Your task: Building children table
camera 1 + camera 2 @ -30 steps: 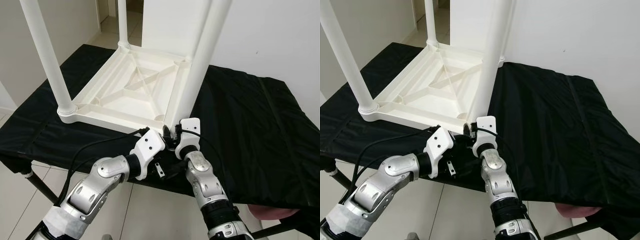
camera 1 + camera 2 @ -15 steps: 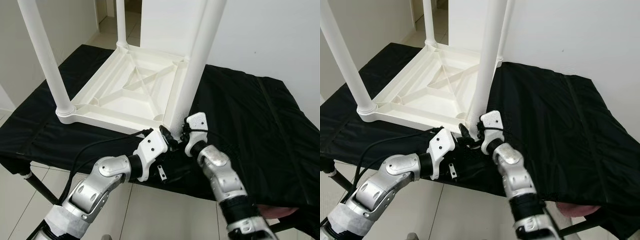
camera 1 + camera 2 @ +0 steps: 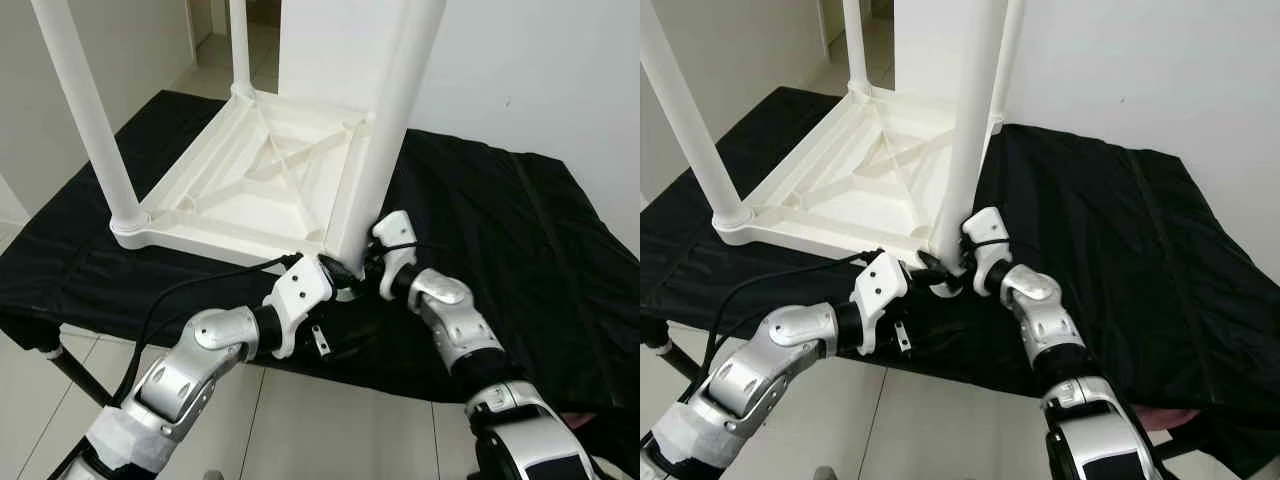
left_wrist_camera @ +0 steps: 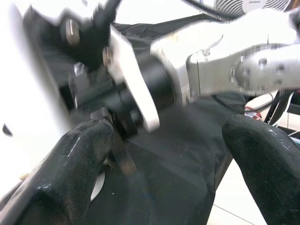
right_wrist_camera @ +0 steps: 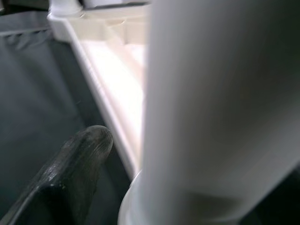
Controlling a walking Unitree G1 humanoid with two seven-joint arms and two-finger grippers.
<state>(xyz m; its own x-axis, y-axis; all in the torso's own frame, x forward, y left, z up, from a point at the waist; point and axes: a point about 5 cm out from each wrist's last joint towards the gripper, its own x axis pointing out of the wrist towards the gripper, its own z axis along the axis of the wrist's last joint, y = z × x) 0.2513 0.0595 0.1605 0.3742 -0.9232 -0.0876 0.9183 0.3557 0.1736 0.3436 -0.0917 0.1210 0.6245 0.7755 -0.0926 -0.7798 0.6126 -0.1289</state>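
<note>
Left eye view: white table [image 3: 255, 185] upside-down, legs up, both claws at near corner leg [image 3: 385, 150].

Both silver arms reach forward and converge low, wrists nearly meeting. Left arm comes in from the lower left, elbow bent, black cable looped over the forearm; left gripper [image 3: 335, 272] has its two black fingers [image 4: 79, 154] spread wide apart. Right arm angles in from the lower right, forearm raised, wrist turned toward the left one. Right gripper [image 3: 372, 262]: one black finger [image 5: 70, 173] shows, the other hidden, so its state is unclear.
</note>
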